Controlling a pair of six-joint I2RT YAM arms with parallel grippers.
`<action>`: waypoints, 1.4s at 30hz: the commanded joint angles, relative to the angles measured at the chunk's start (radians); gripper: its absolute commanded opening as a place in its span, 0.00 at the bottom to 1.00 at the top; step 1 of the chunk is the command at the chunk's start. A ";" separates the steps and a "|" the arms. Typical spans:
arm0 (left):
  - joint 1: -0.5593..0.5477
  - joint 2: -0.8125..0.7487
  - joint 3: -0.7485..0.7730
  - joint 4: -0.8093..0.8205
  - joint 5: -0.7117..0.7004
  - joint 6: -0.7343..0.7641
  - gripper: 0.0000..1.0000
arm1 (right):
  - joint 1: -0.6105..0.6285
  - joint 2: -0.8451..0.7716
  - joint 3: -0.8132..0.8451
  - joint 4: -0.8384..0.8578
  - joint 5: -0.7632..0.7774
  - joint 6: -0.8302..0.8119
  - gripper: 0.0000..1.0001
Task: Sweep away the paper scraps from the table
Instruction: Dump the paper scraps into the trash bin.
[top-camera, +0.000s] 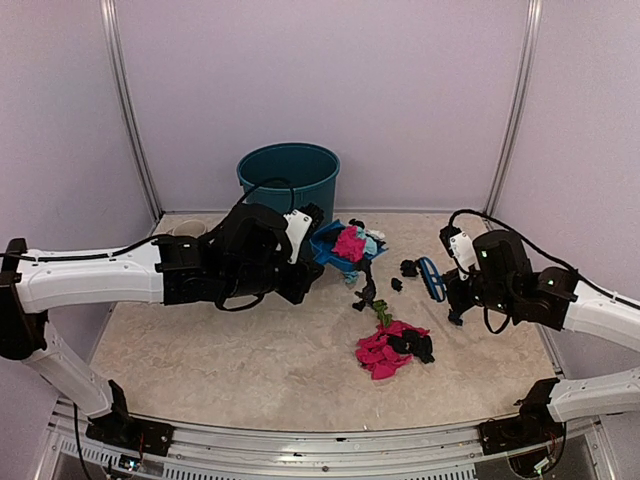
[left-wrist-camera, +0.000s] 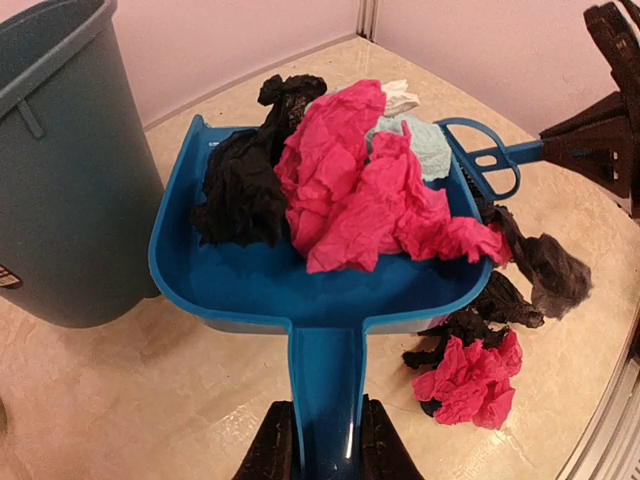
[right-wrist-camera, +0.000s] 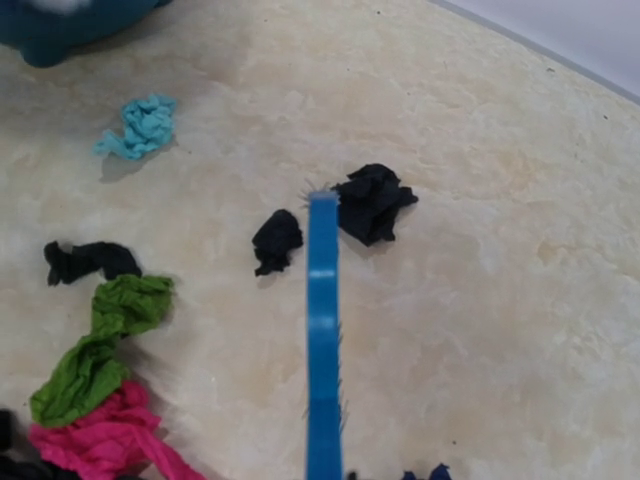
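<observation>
My left gripper (left-wrist-camera: 328, 445) is shut on the handle of the blue dustpan (left-wrist-camera: 250, 280) and holds it off the table (top-camera: 250, 350) beside the teal bin (top-camera: 288, 175). The pan carries magenta, black and light teal paper scraps (left-wrist-camera: 350, 190). More scraps lie on the table: a pink and black pile (top-camera: 392, 350), two black bits (right-wrist-camera: 375, 200), a teal bit (right-wrist-camera: 145, 125) and a green strip (right-wrist-camera: 100, 340). My right gripper (top-camera: 452, 285) holds the blue hand brush (right-wrist-camera: 322, 330) just over the two black bits; its fingers are out of the right wrist view.
The bin (left-wrist-camera: 60, 170) stands at the back wall, just left of the dustpan. Pale lilac walls close in the table on three sides and a metal rail (top-camera: 330, 440) runs along its front edge. A beige round object (top-camera: 187, 228) sits at the back left.
</observation>
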 joint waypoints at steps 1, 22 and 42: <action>0.038 -0.034 0.101 -0.092 0.005 0.032 0.00 | -0.009 -0.022 -0.021 0.035 -0.009 0.016 0.00; 0.294 0.127 0.694 -0.405 0.005 0.152 0.00 | -0.009 -0.024 -0.056 0.073 -0.036 0.032 0.00; 0.378 0.341 0.826 -0.436 -0.310 0.332 0.00 | -0.009 -0.070 -0.083 0.089 -0.048 0.020 0.00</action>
